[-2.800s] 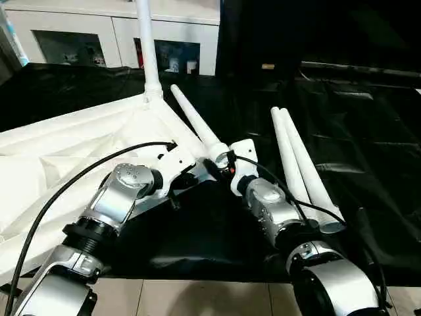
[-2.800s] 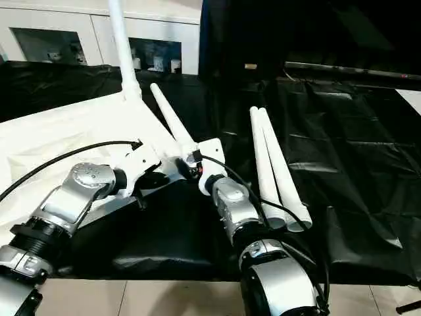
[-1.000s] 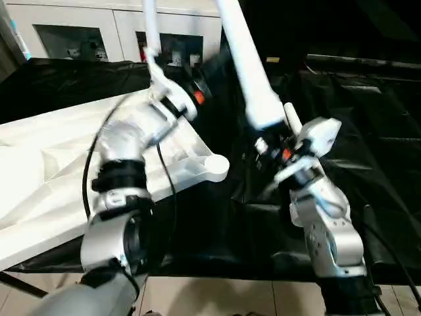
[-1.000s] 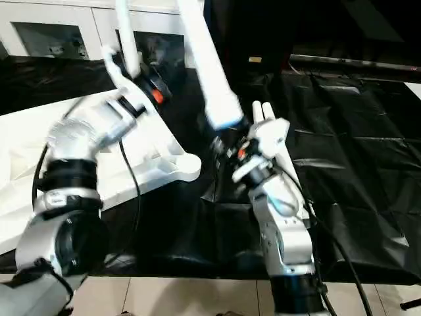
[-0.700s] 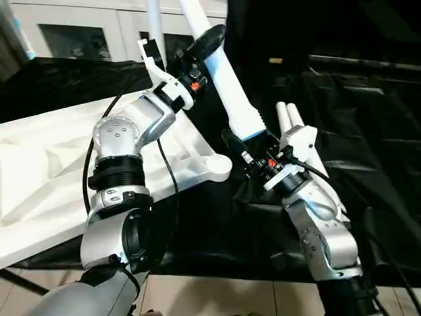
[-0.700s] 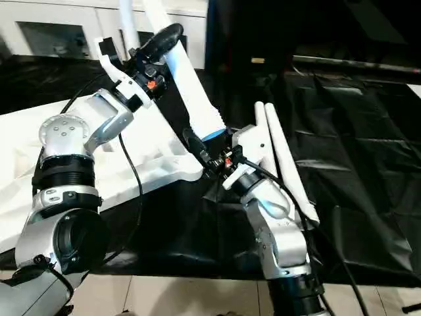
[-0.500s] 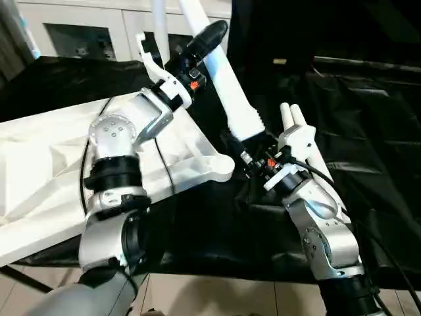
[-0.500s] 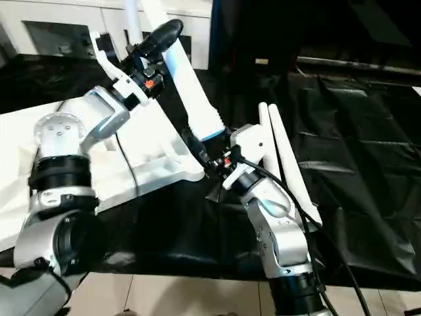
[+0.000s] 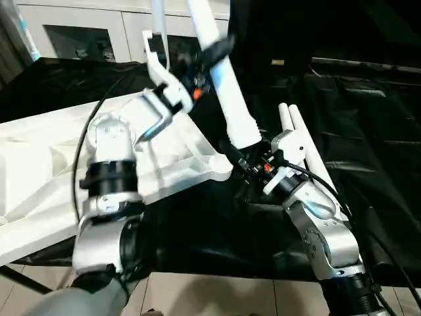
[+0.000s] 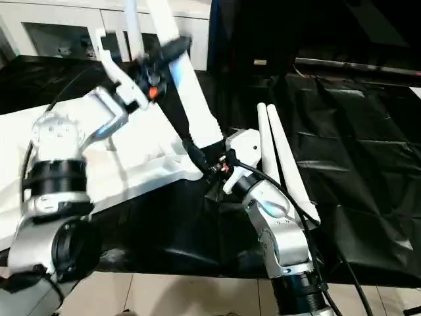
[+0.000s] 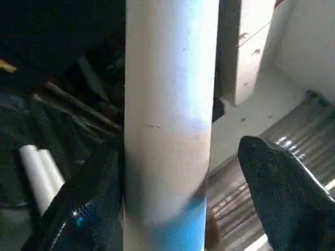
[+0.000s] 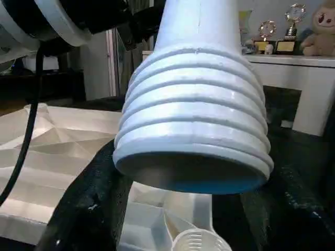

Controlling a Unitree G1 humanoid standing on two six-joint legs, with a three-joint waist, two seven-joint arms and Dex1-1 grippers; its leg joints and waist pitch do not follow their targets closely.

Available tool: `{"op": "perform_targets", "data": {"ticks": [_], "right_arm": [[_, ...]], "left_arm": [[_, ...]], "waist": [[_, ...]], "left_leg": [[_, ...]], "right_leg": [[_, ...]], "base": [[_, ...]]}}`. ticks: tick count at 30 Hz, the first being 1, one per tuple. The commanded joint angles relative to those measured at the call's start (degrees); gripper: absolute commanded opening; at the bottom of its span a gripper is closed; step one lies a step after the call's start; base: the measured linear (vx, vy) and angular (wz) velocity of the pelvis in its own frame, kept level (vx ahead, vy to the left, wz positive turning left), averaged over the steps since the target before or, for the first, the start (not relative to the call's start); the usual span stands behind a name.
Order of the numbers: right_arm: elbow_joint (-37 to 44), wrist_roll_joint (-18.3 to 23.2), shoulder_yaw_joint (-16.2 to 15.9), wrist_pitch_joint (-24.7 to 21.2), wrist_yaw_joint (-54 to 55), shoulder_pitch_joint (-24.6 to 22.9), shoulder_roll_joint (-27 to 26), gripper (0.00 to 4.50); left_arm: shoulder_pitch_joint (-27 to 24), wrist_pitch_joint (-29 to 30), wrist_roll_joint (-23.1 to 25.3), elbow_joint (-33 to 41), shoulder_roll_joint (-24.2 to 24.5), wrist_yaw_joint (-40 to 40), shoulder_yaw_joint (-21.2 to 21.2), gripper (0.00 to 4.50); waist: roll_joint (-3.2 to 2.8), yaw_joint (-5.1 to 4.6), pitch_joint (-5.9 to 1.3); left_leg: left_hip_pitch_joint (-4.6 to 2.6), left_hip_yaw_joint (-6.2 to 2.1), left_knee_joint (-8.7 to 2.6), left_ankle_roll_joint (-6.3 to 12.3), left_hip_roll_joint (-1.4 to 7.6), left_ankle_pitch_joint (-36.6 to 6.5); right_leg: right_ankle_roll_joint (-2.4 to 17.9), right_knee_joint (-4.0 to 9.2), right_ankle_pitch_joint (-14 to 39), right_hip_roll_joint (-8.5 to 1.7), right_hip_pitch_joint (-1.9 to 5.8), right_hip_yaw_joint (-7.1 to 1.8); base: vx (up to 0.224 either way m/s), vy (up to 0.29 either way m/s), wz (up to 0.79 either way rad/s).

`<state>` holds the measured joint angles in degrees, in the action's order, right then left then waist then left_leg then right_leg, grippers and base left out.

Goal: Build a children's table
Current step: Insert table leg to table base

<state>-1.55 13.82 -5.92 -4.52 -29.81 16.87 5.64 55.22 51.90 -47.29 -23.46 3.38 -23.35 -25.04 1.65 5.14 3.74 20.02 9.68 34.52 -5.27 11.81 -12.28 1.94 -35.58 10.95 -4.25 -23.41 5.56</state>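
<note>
At centre frame in the head views, a white tapered leg stands steeply inclined, its narrow end running off the top edge and its thick threaded end low, just above the round corner socket of the tabletop. That white top lies ribbed side up across the left half of the frame on the black-draped table. The right gripper, at centre, has its black fingers closed around the leg's threaded end; the right wrist view shows the ribbed thread between the two fingers, directly over the socket. The left gripper, upper centre, straddles the leg's upper shaft; in the left wrist view one finger lies against the tube while the other stands visibly off it, so the grip reads as loose, not clamped. Another leg rises upright from the far corner. Two spare legs lie side by side right of centre.
</note>
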Motion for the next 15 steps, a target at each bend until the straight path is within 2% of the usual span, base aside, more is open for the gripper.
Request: {"op": "perform_targets", "data": {"ticks": [1, 2, 3, 8, 9, 12, 13, 14, 15], "right_arm": [[-0.76, -0.16, 0.65, -0.73, 0.08, 1.20, 0.54, 2.59], [-0.80, -0.13, 0.67, -0.73, 0.07, 1.23, 0.57, 2.59], [-0.83, -0.25, 0.67, -0.43, 0.06, 1.25, 0.70, 2.59], [-0.14, 0.34, 1.10, -0.57, -0.09, 1.00, 1.02, 2.59], [0.11, 0.43, 1.23, -0.70, -0.24, 0.89, 1.29, 2.59], [0.28, 0.67, 1.45, -1.07, -0.37, 0.86, 1.63, 2.59], [0.06, 0.41, 1.51, -1.09, -0.26, 0.87, 1.96, 2.59], [0.01, 0.31, 1.51, -1.07, -0.21, 0.87, 2.02, 2.59], [-0.17, 0.41, 1.61, -1.09, -0.49, 0.93, 2.21, 2.59]], "left_arm": [[0.59, -0.71, 0.67, 0.78, 0.24, 0.05, 1.09, 3.23], [0.57, -0.77, 0.66, 0.73, 0.29, 0.03, 1.13, 3.23], [0.38, -1.20, 0.93, 0.76, 0.46, -0.01, 1.41, 2.99], [-0.62, -1.41, 0.97, 2.14, 0.51, -0.65, 2.55, 2.55], [-0.85, -1.53, 1.31, 2.69, 0.54, -1.14, 3.23, 2.45], [-1.00, -2.21, 1.93, 3.23, 0.55, -1.44, 4.03, 2.24], [-1.15, -3.00, 2.39, 3.53, 0.44, -0.97, 4.24, 2.24], [-1.17, -3.12, 2.45, 3.58, 0.44, -0.91, 4.27, 2.03], [-1.60, -3.89, 3.01, 4.29, 0.37, -0.43, 4.80, 2.03]], "waist": [[-0.08, 0.10, -4.48], [-0.47, 0.15, -4.49], [-0.27, 0.12, -4.48], [-0.47, 0.08, -4.55], [-0.14, -0.02, -4.57], [-0.12, 0.03, -4.58], [0.07, 0.00, -4.60], [-0.10, 0.04, -4.59], [0.07, 0.00, -4.57]], "left_leg": [[0.28, -0.07, -3.22, 5.44, 0.84, 1.67], [0.30, -0.13, -3.23, 5.22, 0.82, 1.54], [0.32, -0.10, -3.24, 4.78, 0.80, 0.98], [0.34, -0.10, -3.18, 4.54, 0.79, 1.19], [0.34, -0.06, -3.17, 4.64, 0.80, 1.42], [0.40, -0.03, -3.12, 4.82, 0.75, 1.47], [0.41, -0.01, -3.11, 4.85, 0.75, 1.57], [0.37, -0.07, -3.15, 4.90, 0.83, 1.61], [0.39, 0.01, -3.08, 4.97, 0.74, 1.60]], "right_leg": [[12.45, 3.05, -1.03, -3.66, 4.52, -3.38], [12.57, 3.00, -0.96, -3.69, 4.54, -3.37], [12.47, 3.09, -0.73, -3.67, 4.62, -3.40], [12.70, 2.95, -1.82, -3.63, 4.63, -3.43], [12.75, 2.94, -2.22, -3.54, 4.64, -3.42], [12.64, 2.92, -1.93, -3.60, 4.72, -3.47], [12.59, 2.90, -2.03, -3.60, 4.74, -3.48], [12.62, 2.86, -1.93, -3.64, 4.69, -3.46], [12.50, 2.94, -1.74, -3.59, 4.67, -3.47]], "base": [[0.000, 0.000, 0.00], [0.000, 0.000, 0.00], [0.000, 0.000, 0.00], [0.000, 0.000, 0.00], [0.000, 0.000, 0.00], [0.000, 0.000, 0.00], [0.000, 0.000, 0.00], [0.000, 0.000, 0.00], [0.000, 0.000, 0.00]]}}
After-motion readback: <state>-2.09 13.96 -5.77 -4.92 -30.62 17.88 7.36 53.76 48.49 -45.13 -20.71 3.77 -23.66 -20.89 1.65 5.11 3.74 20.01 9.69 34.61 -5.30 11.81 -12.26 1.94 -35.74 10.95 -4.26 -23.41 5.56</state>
